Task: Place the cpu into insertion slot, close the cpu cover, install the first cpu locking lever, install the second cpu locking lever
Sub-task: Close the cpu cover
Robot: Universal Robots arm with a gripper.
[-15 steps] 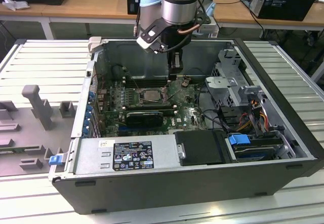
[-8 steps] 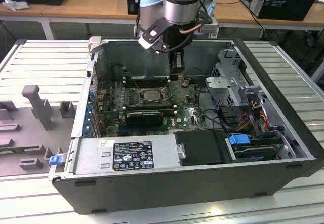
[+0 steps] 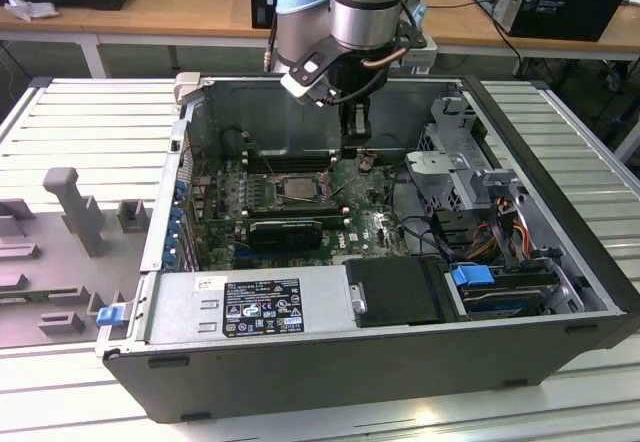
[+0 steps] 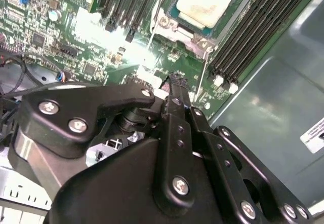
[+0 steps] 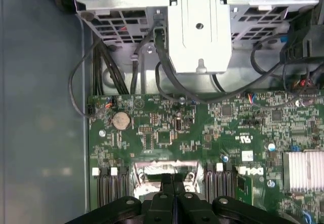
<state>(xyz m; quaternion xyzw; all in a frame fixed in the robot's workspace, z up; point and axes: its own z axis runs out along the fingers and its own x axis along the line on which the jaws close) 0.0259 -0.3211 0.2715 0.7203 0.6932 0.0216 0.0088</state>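
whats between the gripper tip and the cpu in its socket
In the second wrist view, the socket's metal frame edge with its screws and a strip of green circuit board lie between the gripper and the cpu.

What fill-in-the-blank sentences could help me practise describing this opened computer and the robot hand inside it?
1. The hand has its two tips pressed together, so it is ____.
2. The pale square chip lies in its ____, between rows of long black slots.
3. The board under the round battery is ____ in colour.
Missing words: shut; socket; green.
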